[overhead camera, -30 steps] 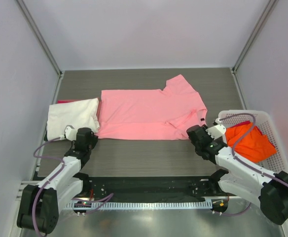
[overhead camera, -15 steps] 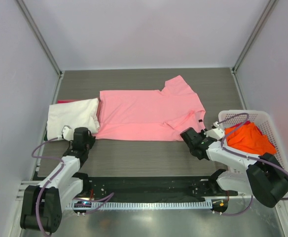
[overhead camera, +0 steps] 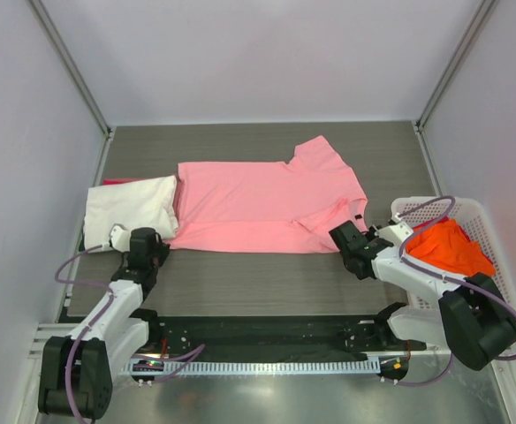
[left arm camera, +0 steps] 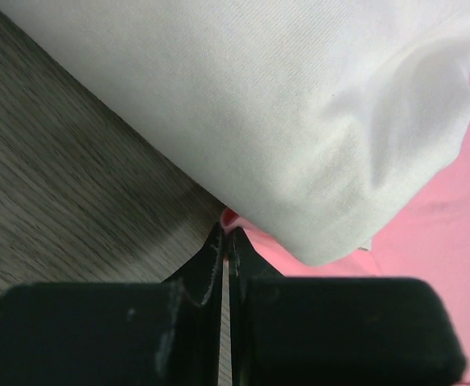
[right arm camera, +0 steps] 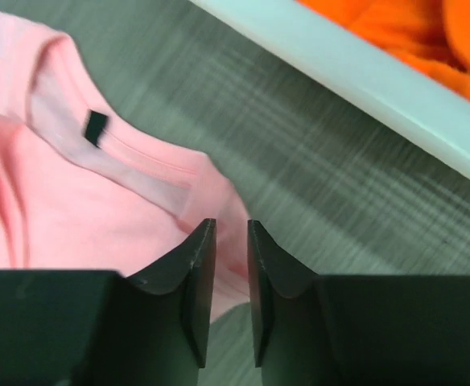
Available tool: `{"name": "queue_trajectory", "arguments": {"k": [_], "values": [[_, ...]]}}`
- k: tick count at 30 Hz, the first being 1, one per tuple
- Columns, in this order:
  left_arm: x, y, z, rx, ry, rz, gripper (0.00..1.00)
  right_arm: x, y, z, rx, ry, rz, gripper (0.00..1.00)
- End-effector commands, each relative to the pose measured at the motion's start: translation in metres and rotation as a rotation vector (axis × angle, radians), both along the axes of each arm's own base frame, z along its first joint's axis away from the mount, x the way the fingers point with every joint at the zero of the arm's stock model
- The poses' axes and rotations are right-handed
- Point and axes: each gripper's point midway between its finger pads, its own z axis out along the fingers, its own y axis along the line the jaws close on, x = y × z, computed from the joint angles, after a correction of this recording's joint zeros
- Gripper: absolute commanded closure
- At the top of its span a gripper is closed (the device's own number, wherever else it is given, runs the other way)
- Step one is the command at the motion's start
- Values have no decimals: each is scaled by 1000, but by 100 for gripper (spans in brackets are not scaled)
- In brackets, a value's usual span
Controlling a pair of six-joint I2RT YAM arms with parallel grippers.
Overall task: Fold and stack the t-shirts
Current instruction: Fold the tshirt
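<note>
Dark wood-grain tabletop (overhead camera: 240, 141) between plain pale grey walls (overhead camera: 267, 53), even light.

I count at least five t-shirts on site: one pink shirt (overhead camera: 258, 208), one cream-white shirt (overhead camera: 130, 210), two red shirts (overhead camera: 112, 182) showing only as slivers, and one orange shirt (overhead camera: 448, 252). One basket (overhead camera: 485, 223). Two arms: left arm (overhead camera: 108, 305), right arm (overhead camera: 421, 276).

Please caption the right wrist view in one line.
Right gripper, jaws slightly apart, over the pink t-shirt near its collar, beside the basket.
</note>
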Motion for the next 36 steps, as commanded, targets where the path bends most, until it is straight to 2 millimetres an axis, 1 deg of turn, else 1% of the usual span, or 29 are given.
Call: {"name": "queue_trajectory", "arguments": {"k": [1, 3, 4, 5, 6, 7, 8, 9, 11, 14, 18, 21, 22, 23, 25, 26, 28, 31, 33, 35, 36], "values": [[6, 7, 12, 31, -24, 12, 100, 23, -5, 36, -77, -87, -15, 73], [6, 6, 12, 28, -26, 10, 100, 26, -2, 37, -79, -72, -4, 78], [6, 6, 12, 27, -25, 8, 100, 27, 1, 35, -68, -63, 4, 78], [6, 5, 11, 27, -23, 6, 100, 27, 2, 32, -69, -52, 7, 86], [6, 5, 11, 26, -23, 7, 100, 27, 3, 32, -62, -52, 9, 90], [6, 6, 12, 28, -27, 6, 100, 27, 3, 30, -58, -47, 10, 91], [7, 6, 13, 28, -28, 6, 100, 27, 5, 29, -56, -40, 17, 87], [6, 6, 13, 29, -28, 5, 100, 27, 6, 28, -52, -34, 23, 80], [6, 6, 13, 32, -29, 7, 100, 25, 10, 23, -38, -5, 50, 63], [7, 6, 14, 31, -31, 4, 100, 24, 19, 16, 2, 14, 100, 61], [7, 5, 14, 28, -33, 4, 100, 23, 33, 4, 76, 5, 165, 62], [7, 6, 14, 30, -33, 2, 100, 23, 35, 3, 83, 6, 175, 64], [7, 5, 14, 30, -33, 1, 100, 24, 34, 3, 79, 9, 174, 66], [7, 5, 14, 30, -33, 1, 100, 24, 35, 2, 76, 12, 176, 76], [7, 5, 14, 31, -33, 0, 100, 27, 35, 6, 64, 6, 177, 83], [7, 6, 14, 31, -31, 1, 100, 29, 34, 7, 59, 5, 177, 92], [6, 6, 14, 33, -31, 0, 100, 33, 33, 13, 40, -5, 179, 99], [6, 6, 14, 38, -30, -1, 100, 41, 27, 24, 10, -7, 181, 99], [6, 6, 14, 37, -33, -1, 100, 47, 19, 33, -5, -13, 163, 99], [6, 5, 15, 33, -37, -2, 100, 52, 14, 35, -22, 3, 163, 99], [6, 6, 14, 34, -35, -1, 100, 56, 8, 37, -26, 7, 145, 99]]}}
